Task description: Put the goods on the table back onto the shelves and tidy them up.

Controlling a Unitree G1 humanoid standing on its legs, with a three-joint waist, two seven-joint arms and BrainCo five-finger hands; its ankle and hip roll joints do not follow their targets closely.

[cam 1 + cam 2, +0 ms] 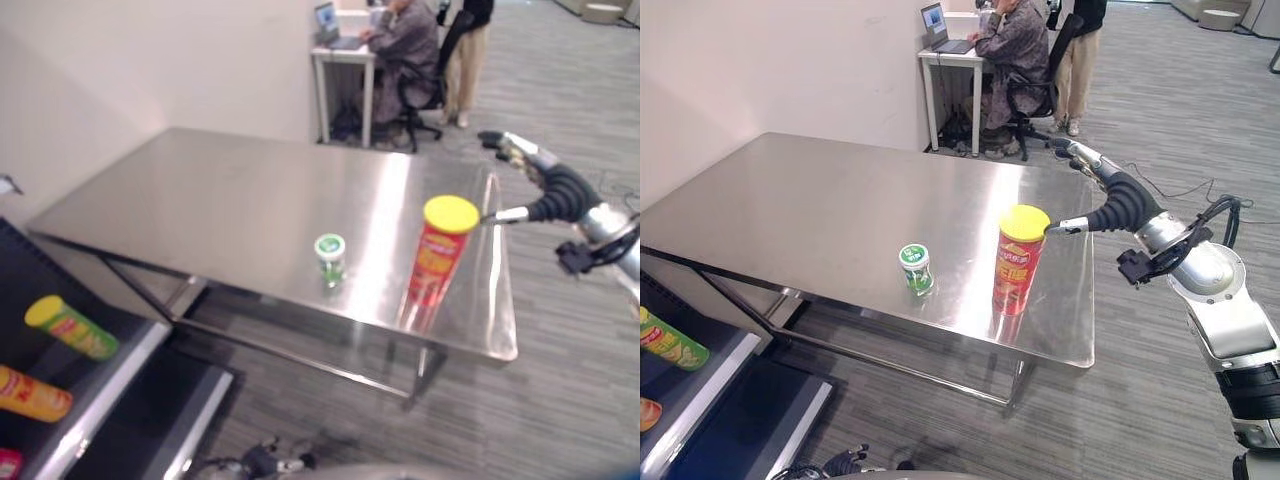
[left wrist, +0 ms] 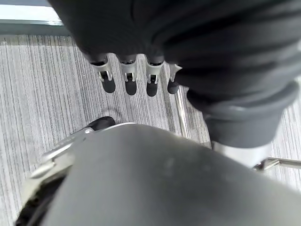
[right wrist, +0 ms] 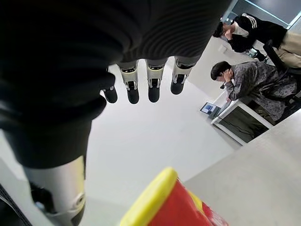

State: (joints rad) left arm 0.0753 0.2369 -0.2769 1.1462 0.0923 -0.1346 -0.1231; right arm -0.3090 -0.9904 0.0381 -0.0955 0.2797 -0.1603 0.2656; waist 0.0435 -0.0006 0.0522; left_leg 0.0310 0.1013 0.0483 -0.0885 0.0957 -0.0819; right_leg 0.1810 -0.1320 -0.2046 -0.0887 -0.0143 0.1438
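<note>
A tall red can with a yellow lid (image 1: 438,262) stands upright near the right end of the steel table (image 1: 230,200). A small green-and-white jar (image 1: 330,258) stands to its left. My right hand (image 1: 1112,202) hovers open just right of the can's lid, thumb tip almost at the rim and the fingers (image 3: 141,82) reaching out to the right of the can. My left hand's fingers (image 2: 131,77) hang relaxed and empty low over the carpet.
Dark shelves (image 1: 110,385) at the lower left hold a lying green can (image 1: 72,328), an orange-yellow can (image 1: 30,393) and a red item (image 1: 8,465). Beyond the table, a person (image 1: 402,45) sits at a white desk (image 1: 340,55); another stands beside.
</note>
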